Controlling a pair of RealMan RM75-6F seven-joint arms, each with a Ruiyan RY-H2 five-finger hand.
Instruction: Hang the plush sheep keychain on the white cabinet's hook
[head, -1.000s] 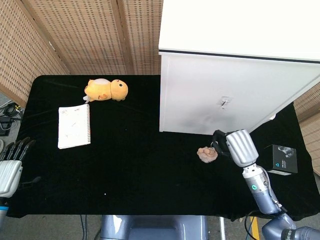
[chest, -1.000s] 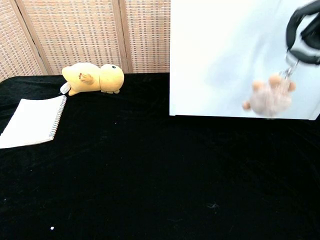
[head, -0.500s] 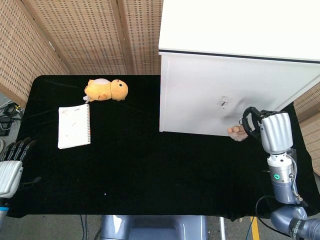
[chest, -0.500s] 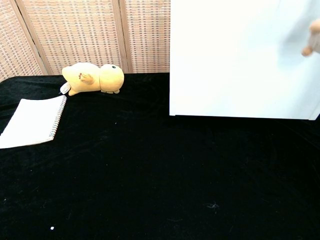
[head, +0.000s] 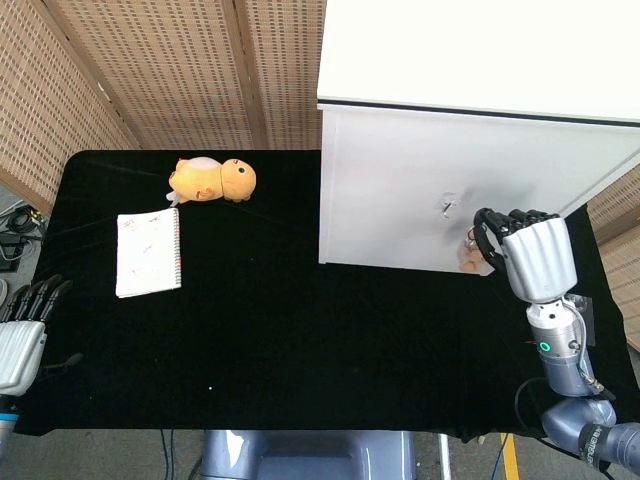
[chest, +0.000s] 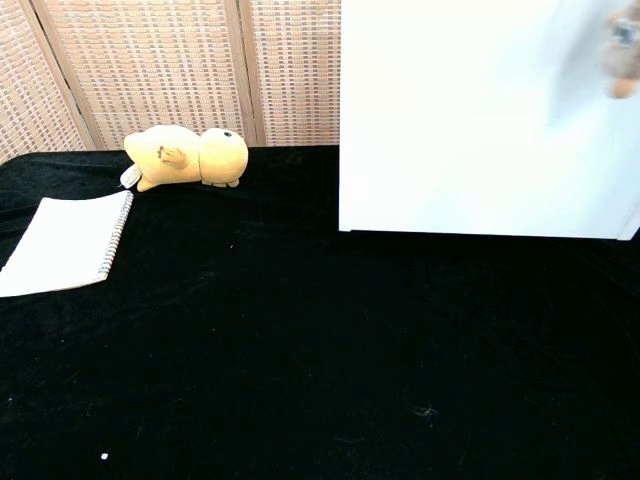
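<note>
The white cabinet (head: 450, 190) stands at the back right of the black table; its small hook (head: 447, 207) sticks out of the front face. My right hand (head: 530, 255) is raised in front of the cabinet, right of and slightly below the hook, and holds the plush sheep keychain (head: 468, 252), whose tan body peeks out left of the fingers. In the chest view only a blurred bit of the sheep (chest: 622, 62) shows at the top right edge against the cabinet (chest: 470, 120). My left hand (head: 22, 330) rests at the table's left edge, fingers straight and apart, holding nothing.
An orange plush toy (head: 212, 180) lies at the back left, with a spiral notebook (head: 148, 252) in front of it. A small black box (head: 575, 315) sits behind my right forearm. Wicker screens stand behind the table.
My right hand carried the sheep right and up to the cabinet front, then slightly left toward the hook. The left hand stayed still.
</note>
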